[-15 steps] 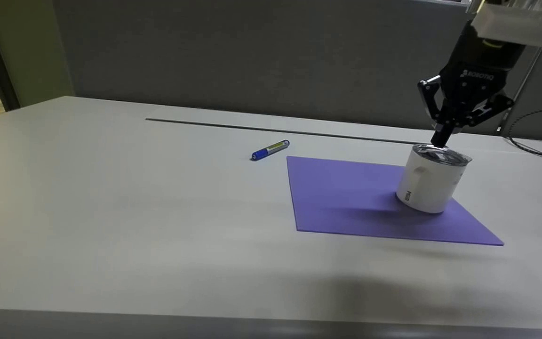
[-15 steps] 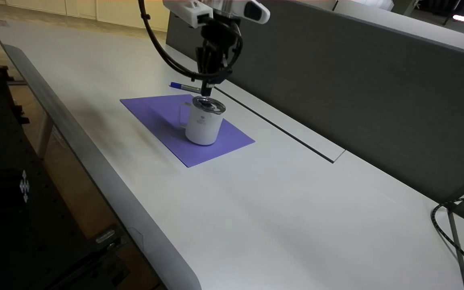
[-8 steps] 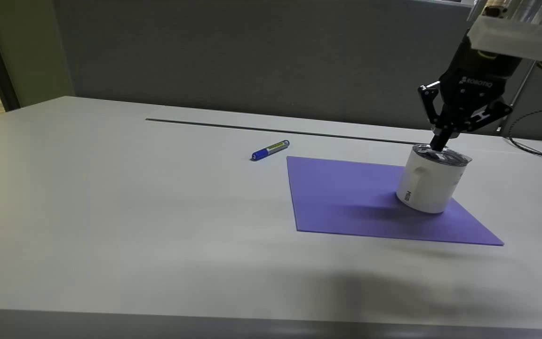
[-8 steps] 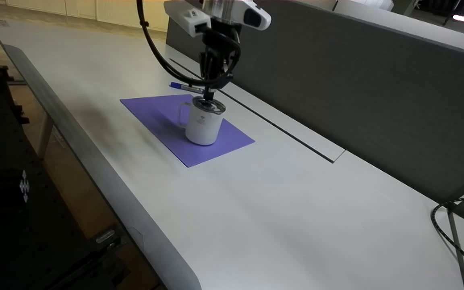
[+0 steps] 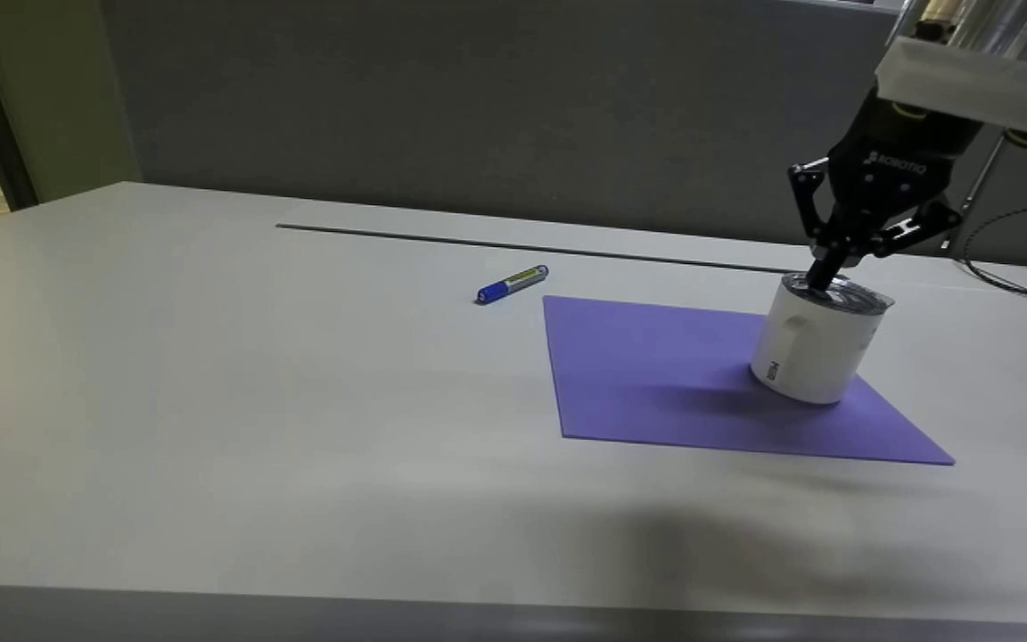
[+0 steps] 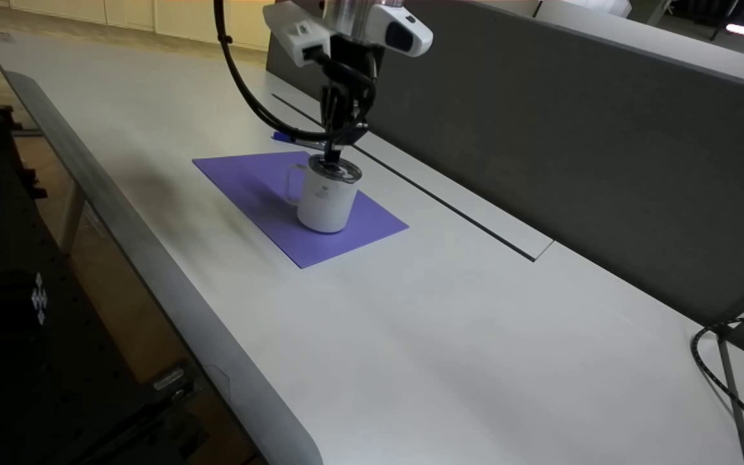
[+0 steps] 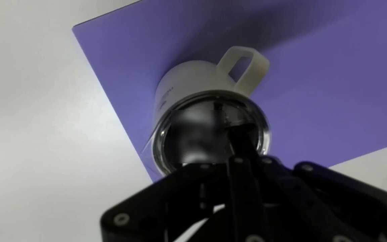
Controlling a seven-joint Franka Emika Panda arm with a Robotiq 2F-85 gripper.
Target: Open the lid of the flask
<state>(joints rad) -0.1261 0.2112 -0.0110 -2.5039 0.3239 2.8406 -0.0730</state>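
The white flask (image 5: 806, 352) stands upright on a purple mat in both exterior views (image 6: 323, 205). Its side handle shows in the wrist view (image 7: 252, 72). The round, shiny grey lid (image 5: 859, 296) sits on the flask's top; it also shows in an exterior view (image 6: 345, 172) and the wrist view (image 7: 200, 134), where part of it is blurred. My gripper (image 5: 821, 278) points down with its fingers together and nothing visible between them. Its tips are at the lid's top in both exterior views (image 6: 332, 155) and over the lid's right part in the wrist view (image 7: 244, 141). The exact contact is hidden.
The purple mat (image 5: 647, 374) lies under the flask on the white table (image 5: 299, 428). A blue pen (image 5: 513, 283) lies beyond the mat. A grey partition (image 5: 478, 107) stands along the table's back edge. A black cable (image 6: 733, 387) lies on the table.
The shut gripper has moved down onto the lid and slid a little towards the pen's side of it. The flask, lid and mat have not moved.
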